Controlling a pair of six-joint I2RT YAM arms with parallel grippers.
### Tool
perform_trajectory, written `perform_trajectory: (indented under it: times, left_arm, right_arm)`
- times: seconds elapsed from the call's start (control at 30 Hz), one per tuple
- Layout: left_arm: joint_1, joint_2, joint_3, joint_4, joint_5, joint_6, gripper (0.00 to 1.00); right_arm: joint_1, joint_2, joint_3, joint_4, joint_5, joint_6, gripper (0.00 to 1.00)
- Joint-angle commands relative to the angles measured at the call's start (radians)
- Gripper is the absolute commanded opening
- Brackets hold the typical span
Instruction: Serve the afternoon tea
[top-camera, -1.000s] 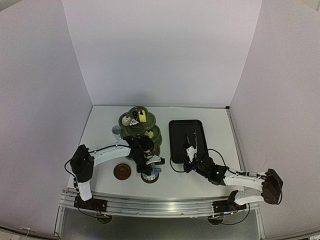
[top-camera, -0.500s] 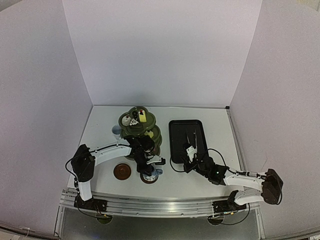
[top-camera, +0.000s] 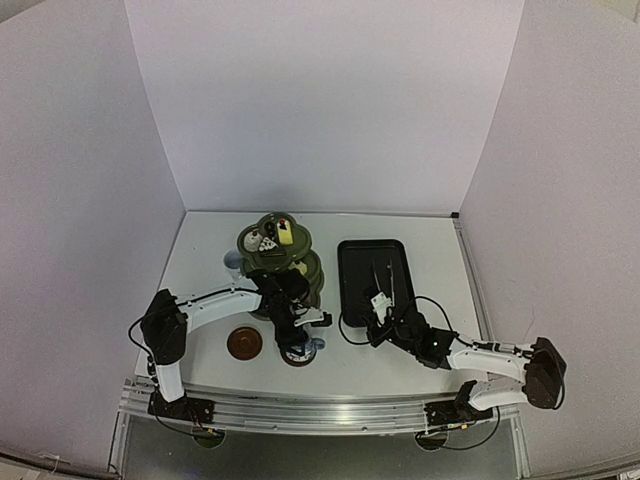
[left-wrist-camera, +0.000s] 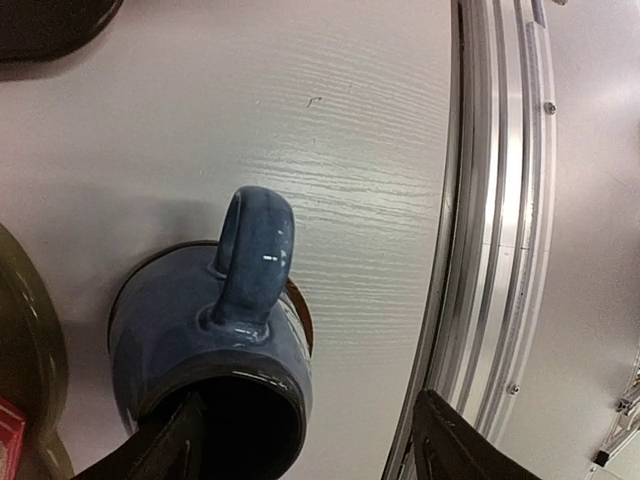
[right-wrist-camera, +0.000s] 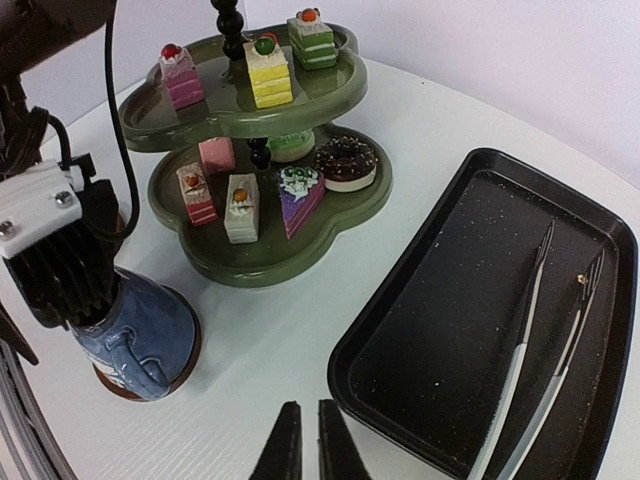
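Note:
A blue cup (left-wrist-camera: 215, 330) stands on a brown coaster (right-wrist-camera: 152, 386) at the table's front, beside the olive-green three-tier stand (right-wrist-camera: 250, 120). My left gripper (left-wrist-camera: 307, 405) is open over it: one finger dips into the cup's mouth, the other hangs clear on the rail side. Small cakes sit on the tiers: pink (right-wrist-camera: 181, 76), yellow (right-wrist-camera: 268, 72), green (right-wrist-camera: 312, 40), chocolate (right-wrist-camera: 346, 162). A second coaster (top-camera: 244, 343) lies bare left of the cup, and a pale cup (top-camera: 232, 263) stands left of the stand. My right gripper (right-wrist-camera: 309, 432) hovers near the black tray's corner, fingers a slit apart, holding nothing.
The black tray (right-wrist-camera: 450, 330) lies right of the stand with metal tongs (right-wrist-camera: 528, 330) in it. A metal rail (left-wrist-camera: 500, 200) runs along the table's near edge, close to the blue cup. White walls enclose the table.
My left gripper has opened and let go of the blue cup, which now rests on its coaster. The right fingers have parted slightly.

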Motion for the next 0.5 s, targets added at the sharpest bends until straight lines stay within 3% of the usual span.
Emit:
perform_trajectory:
  times: [0.0,0.27,0.47]
  left_arm:
    - [-0.004,-0.142,0.042,0.052,-0.007,0.013,0.74]
    - [0.018,-0.343,0.021,0.042,-0.082,0.035,0.80]
    - [0.183,-0.468,0.101,-0.015,-0.110,0.005,0.80]
  right_arm:
    - [-0.010,-0.009,0.091,-0.048,0.002,0.009,0.14]
    - [-0.101,-0.001,0.161,-0.136,-0.039,0.067,0.48]
    - [-0.175,0.082,0.296,-0.255,-0.070,0.097,0.59]
